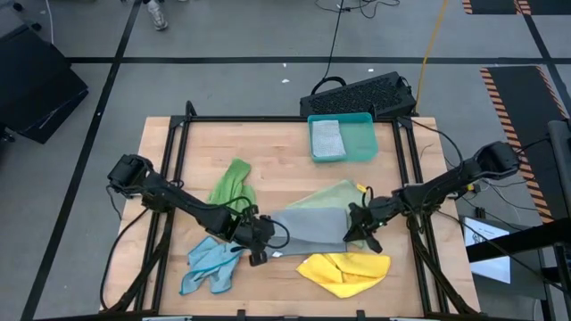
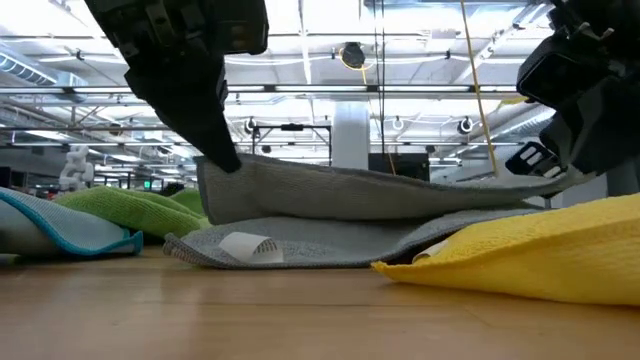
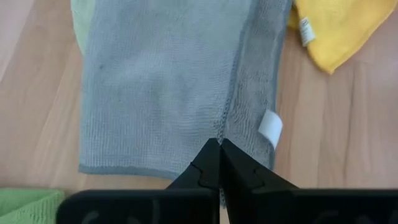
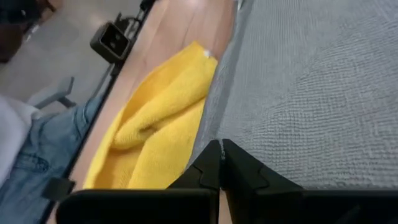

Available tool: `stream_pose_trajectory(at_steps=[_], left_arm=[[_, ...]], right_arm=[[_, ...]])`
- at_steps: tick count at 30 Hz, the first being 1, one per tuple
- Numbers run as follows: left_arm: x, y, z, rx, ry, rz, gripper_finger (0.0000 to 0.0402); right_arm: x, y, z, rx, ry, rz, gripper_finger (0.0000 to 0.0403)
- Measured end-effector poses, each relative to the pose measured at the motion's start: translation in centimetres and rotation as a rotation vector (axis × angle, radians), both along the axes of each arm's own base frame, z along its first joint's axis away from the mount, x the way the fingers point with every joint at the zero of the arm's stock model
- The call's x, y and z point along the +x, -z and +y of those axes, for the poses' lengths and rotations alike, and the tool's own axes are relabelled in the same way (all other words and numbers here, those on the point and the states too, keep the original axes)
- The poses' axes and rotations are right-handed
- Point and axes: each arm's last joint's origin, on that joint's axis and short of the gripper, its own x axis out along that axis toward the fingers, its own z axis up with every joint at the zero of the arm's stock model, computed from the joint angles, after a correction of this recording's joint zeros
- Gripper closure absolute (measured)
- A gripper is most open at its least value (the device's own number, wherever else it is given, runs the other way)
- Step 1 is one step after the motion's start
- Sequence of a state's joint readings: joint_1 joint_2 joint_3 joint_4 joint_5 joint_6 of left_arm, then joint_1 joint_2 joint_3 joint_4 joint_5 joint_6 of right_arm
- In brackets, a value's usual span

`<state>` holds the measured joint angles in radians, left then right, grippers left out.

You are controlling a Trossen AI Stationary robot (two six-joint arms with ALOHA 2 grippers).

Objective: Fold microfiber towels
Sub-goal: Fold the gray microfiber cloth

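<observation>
A grey microfiber towel [image 1: 310, 225] lies mid-table, doubled over. Its lower layer, with a white tag [image 2: 250, 245], rests on the wood, and its upper layer [image 2: 380, 190] is raised between my two grippers. My left gripper [image 1: 260, 239] is shut on the towel's left end and my right gripper [image 1: 355, 228] on its right end. A pale green towel [image 1: 337, 193] lies partly under the grey one. Around them lie a bright green towel [image 1: 231, 182], a light blue towel [image 1: 209, 264] and a yellow towel [image 1: 344, 272]. My left gripper pinches the upper layer's hemmed edge [image 3: 222, 126] between its two fingertips, slanting down from the table's left. That end [image 2: 222, 170] is lifted clear of the lower layer. One layer or more, I cannot tell. My right gripper pinches the grey towel's edge [image 4: 216, 132] between its two fingertips, coming from the table's right and tipped a little downward. The held end [image 2: 545, 182] hangs above the table, and the cloth sags slightly toward the other gripper.
A teal tray [image 1: 361, 140] at the far side holds a folded cloth [image 1: 327, 139]. A black box-like case lies beyond the table's far edge. In the right wrist view a person's leg in jeans [image 4: 37, 155] shows off the table's near side.
</observation>
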<state>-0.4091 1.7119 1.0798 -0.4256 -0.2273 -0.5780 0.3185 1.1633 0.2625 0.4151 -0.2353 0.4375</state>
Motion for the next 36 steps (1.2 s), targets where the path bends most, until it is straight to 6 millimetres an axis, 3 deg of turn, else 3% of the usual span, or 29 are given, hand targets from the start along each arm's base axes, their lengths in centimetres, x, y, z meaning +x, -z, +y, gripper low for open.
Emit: stream_pose_trajectory(at_steps=[12,29,36], left_arm=[[-0.2,0.1,0.1,-0.004,-0.013,0.027,0.0387],[-0.4,0.1,-0.6,-0.063,-0.052,0.022,0.0393],[-0.4,0.1,-0.6,-0.081,-0.09,0.02,0.0381]], right_arm=[[0.5,1.3,0.3,-0.012,-0.023,0.032,0.0399],[0.5,1.0,0.7,0.014,-0.067,0.011,0.0398],[0.6,0.8,0.7,0.024,-0.071,-0.01,0.0345]])
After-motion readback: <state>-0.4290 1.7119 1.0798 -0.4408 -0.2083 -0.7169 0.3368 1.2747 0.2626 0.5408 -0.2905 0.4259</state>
